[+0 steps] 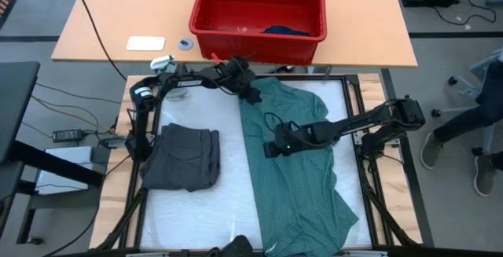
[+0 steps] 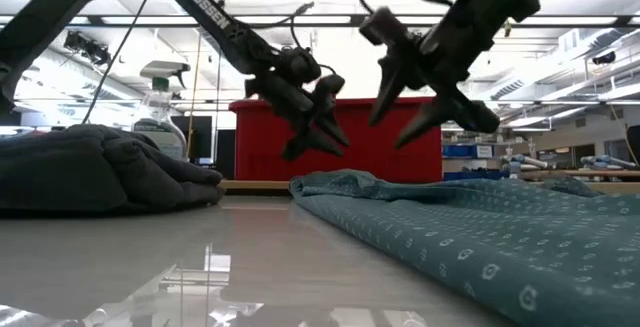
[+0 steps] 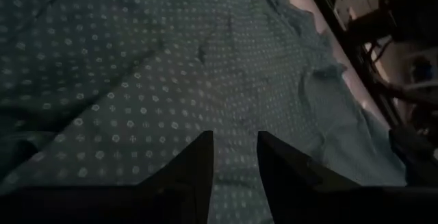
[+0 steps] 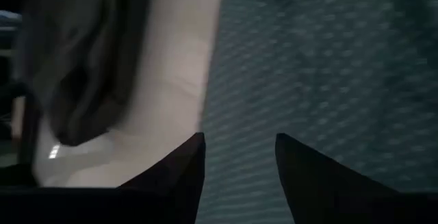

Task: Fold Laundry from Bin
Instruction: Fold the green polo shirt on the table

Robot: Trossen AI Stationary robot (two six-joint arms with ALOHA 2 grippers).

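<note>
The teal-green dotted T-shirt (image 1: 302, 163) lies spread flat on the right half of the white table top. A dark grey folded piece (image 1: 182, 159) rests on the left half. The red bin (image 1: 259, 9) stands beyond the far edge, with a blue piece (image 1: 287, 31) inside. My left gripper (image 1: 253, 96) hovers open over the shirt's far left corner, clear of the cloth in the low view (image 2: 318, 145). My right gripper (image 1: 269, 148) hangs open above the shirt's left edge (image 4: 212, 94), also clear of it (image 2: 425, 117).
A white card (image 1: 145, 43) and a small round thing (image 1: 185, 44) lie on the wooden table left of the bin. Black frame rails (image 1: 363, 131) run along the table's sides. A person's legs (image 1: 471, 131) show at the right. Bare white surface (image 1: 232, 186) lies between the two garments.
</note>
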